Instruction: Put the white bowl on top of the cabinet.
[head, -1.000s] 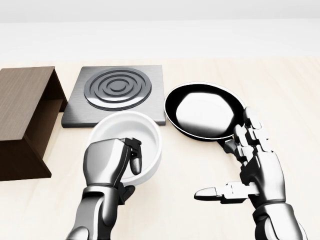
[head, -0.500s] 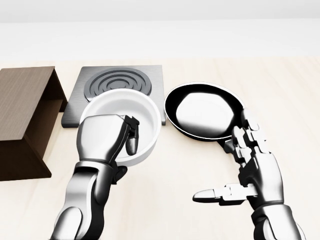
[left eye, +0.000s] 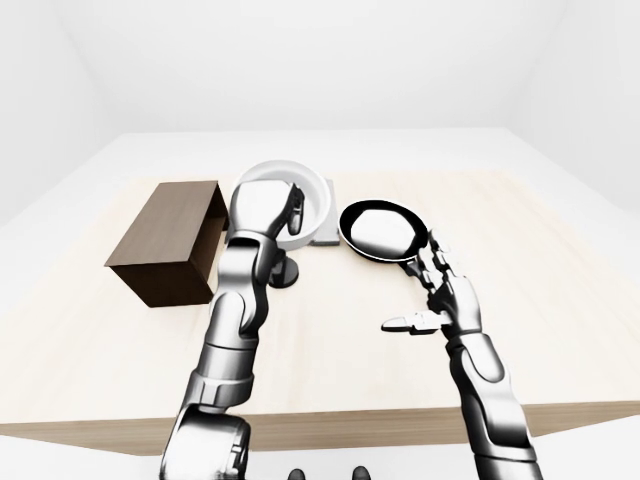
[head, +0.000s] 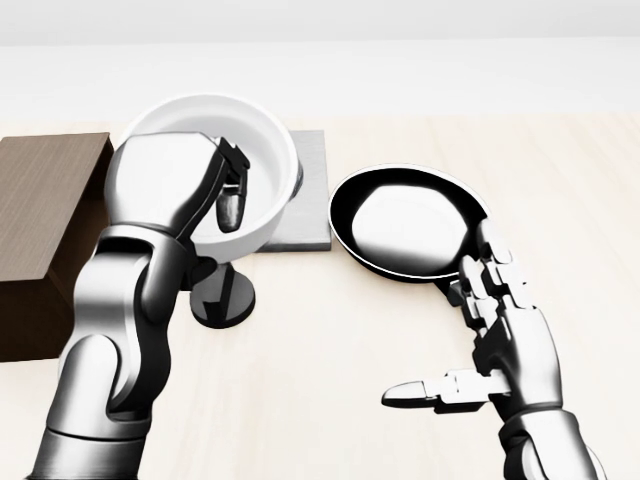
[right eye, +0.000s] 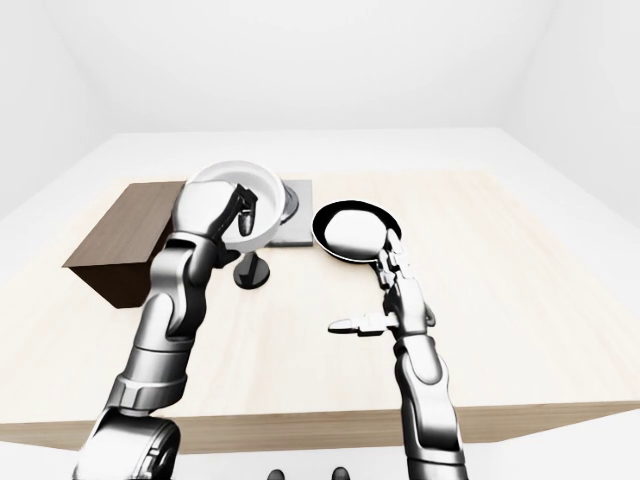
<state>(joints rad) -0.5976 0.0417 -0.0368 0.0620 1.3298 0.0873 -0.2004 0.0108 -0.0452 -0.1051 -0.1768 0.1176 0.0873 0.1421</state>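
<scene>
Bowl (head: 262, 165): smooth white, glazed ceramic look, soft sheen. Left hand (head: 172, 182) gripping its rim and right hand (head: 503, 345): polished silvery metal, dark matt joints. Cabinet (head: 40, 192) left of the bowl: dark brown wood grain, matt. Pan (head: 405, 221) right of the bowl: glossy black, mirror-like. Stove plate (head: 305, 195) behind the bowl: brushed grey metal. Table (head: 330, 380): pale wood, matt.

Your arms are glossy chrome-silver, built of rounded shells with dark seams at the joints. Your left hand (head: 175, 190) has a broad, smooth silver back and a dark-tipped finger. Your right hand (head: 500, 345) shows blocky, segmented silver fingers with black gaps between the links.
</scene>
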